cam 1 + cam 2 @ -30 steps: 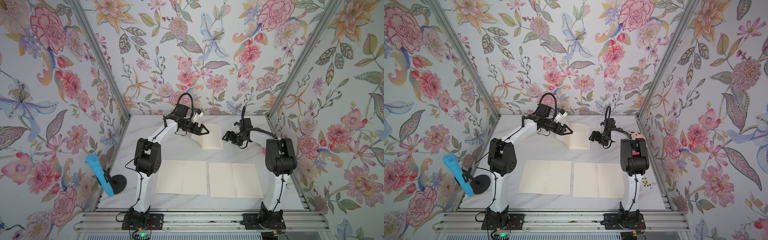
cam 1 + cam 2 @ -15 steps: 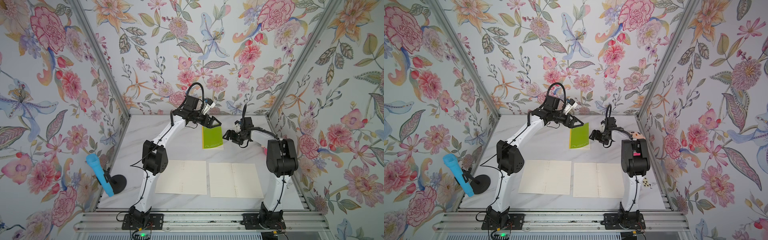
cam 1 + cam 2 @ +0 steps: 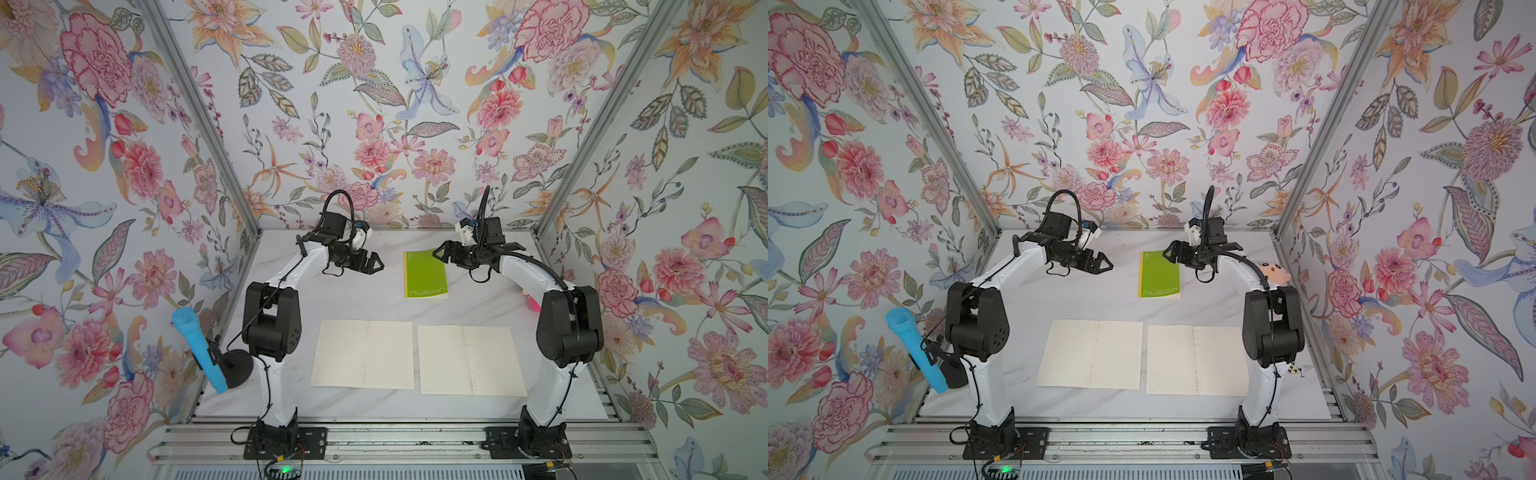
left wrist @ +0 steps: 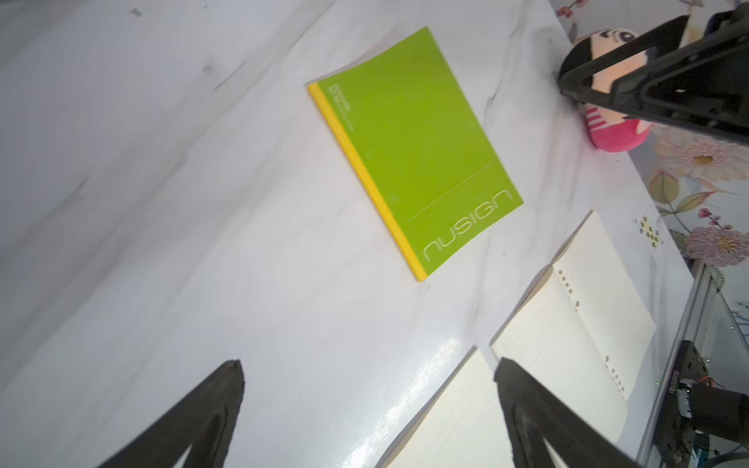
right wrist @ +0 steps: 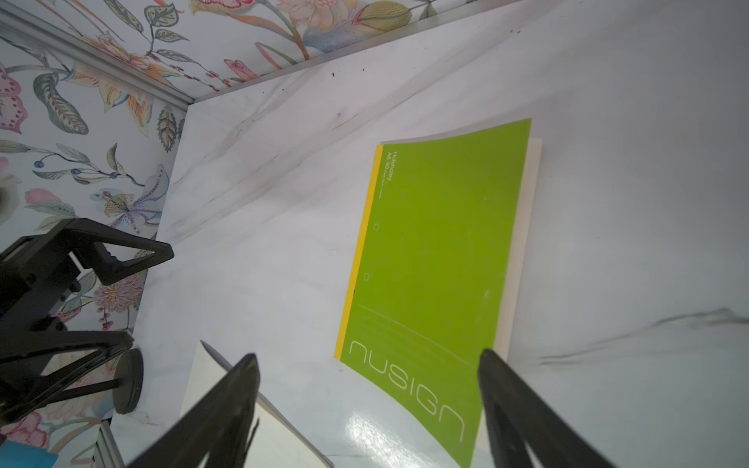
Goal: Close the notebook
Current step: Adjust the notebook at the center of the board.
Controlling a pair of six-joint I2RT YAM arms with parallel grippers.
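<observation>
In both top views the left arm is reaching from its base toward the far side of the marble table [image 3: 353, 299], elbow bent, forearm nearly level. The left gripper [image 3: 379, 262] [image 3: 1108, 262] is pointing across at the notebook [image 3: 424, 276] [image 3: 1159, 276] and hanging well apart from it. The right arm is bending in the mirror pose. The right gripper [image 3: 437, 252] [image 3: 1166, 251] is hovering at the notebook's far right corner; it is not touching. The notebook is lying closed and flat at the far middle of the table, green cover up, yellow spine toward the left arm. Nearer the bases, two opened cream notebooks [image 3: 363, 353] [image 3: 469, 359] are lying side by side.

In the left wrist view the left gripper [image 4: 369, 364] is showing its two dark fingers [image 4: 227, 389] spread wide, with nothing between them but bare table and part of an opened cream notebook. The notebook [image 4: 413, 150] is lying ahead, shut, its white "nusign" lettering showing. A plush doll [image 4: 608, 101] is sitting beyond it at the table edge.

In the right wrist view the right gripper [image 5: 367, 354] is also standing with its fingers [image 5: 498, 377] spread apart, pinching nothing, straddling the lettered end of the notebook [image 5: 437, 263]. The cover is curling up slightly at the far edge, and cream pages are peeking out along the side opposite the spine.
</observation>
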